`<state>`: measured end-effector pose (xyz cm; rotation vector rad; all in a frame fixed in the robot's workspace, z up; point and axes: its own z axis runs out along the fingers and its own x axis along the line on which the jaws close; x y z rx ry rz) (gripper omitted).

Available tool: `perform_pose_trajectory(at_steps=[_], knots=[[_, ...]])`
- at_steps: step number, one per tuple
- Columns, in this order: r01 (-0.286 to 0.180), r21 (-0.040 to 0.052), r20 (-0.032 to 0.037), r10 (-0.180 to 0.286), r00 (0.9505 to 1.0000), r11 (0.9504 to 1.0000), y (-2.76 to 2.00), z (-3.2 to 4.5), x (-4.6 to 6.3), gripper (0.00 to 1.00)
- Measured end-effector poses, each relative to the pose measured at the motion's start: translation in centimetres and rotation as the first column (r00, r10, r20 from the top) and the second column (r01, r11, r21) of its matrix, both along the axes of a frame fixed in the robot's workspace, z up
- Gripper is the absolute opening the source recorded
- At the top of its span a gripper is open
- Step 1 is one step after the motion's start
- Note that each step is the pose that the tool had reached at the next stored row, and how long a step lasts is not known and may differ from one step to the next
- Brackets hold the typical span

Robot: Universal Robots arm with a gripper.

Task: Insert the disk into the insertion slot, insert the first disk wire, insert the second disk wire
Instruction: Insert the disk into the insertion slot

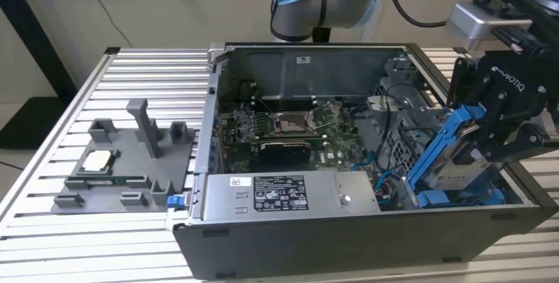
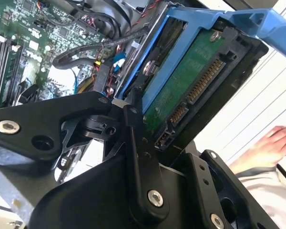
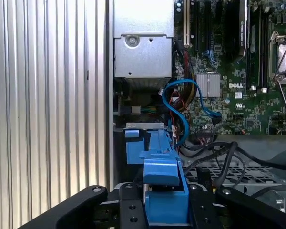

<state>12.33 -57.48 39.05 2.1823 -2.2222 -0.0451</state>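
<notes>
Pinching the tilted disk (image 1: 456, 160) at the insertion slot (image 1: 463, 198), the pincer (image 1: 491, 140) hangs beside black cables (image 2: 81, 52).

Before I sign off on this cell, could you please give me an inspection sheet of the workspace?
Surface: ribbed aluminium table, carrying the open dark grey computer case.
Job's things: silver-grey hard drive in a bright blue plastic carrier, tilted, its lower end down by the grey metal drive bay with blue fittings.
Clutter: grey plastic fixture tray holding small parts, on the exterior view's left of the case.
Grippers: black end effector, shut on the hard drive.
Cables: blue cable and black cables loose inside the case.
Surroundings: a person's hand beyond the case, in the second wrist view.
</notes>
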Motion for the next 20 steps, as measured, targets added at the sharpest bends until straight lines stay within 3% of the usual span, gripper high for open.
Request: perform_pose_trajectory(at_steps=[7, 8, 16, 20], knots=[[0.000, 0.0001, 0.0000, 0.000, 1.0000, 1.0000, 0.00, -0.02, 0.00, 0.35], [0.000, 0.0004, 0.0000, 0.000, 1.0000, 1.0000, 0.00, 0.00, 0.00, 0.41], [0.000, 0.0001, 0.0000, 0.000, 1.0000, 1.0000, 0.01, 0.23, 0.00, 0.41], [0.000, 0.0009, 0.0000, 0.000, 1.0000, 1.0000, 0.02, 0.23, -0.01, 0.49]])
